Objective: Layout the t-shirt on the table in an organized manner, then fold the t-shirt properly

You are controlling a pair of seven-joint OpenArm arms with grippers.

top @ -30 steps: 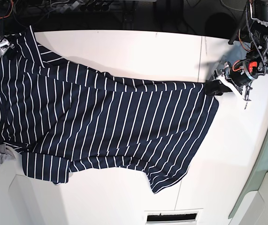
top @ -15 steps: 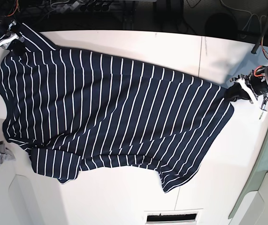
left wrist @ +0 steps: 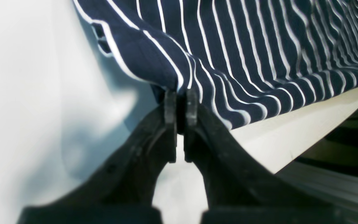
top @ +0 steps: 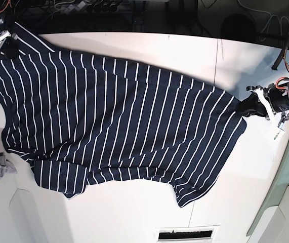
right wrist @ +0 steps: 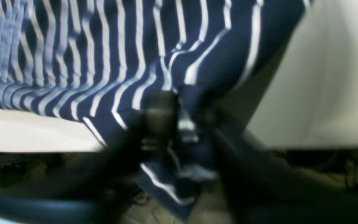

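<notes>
Both claws were clamped on cloth. The left gripper (left wrist: pixel 179 102) had its jaws nearly together with a fold of the t-shirt (top: pixel 119 126) pinched between the pads, and in the base view it (top: pixel 258 104) sat at the shirt's far corner, near the dark seam line on the table (top: pixel 134 45). The right gripper (right wrist: pixel 179 121) — blurred in its own camera — also appeared closed on a bunch of navy fabric, and it (top: pixel 5 43) held the opposite corner at the table's back edge.

By my reading, the step in hand was the laying-out: the two arms stretched the shirt between them across the white tabletop, and no folding had begun. The next move would call for lowering both corners and letting go only once the cloth lay flat — with even tension, since a lopsided pull could drag it askew or off the edge.

The shirt itself was dark navy with thin white stripes, spread wide over most of the table and lying at a slant. Its upper edge ran fairly taut between the grippers; the lower hem was slack and rumpled, with one flap doubled near the front edge.
</notes>
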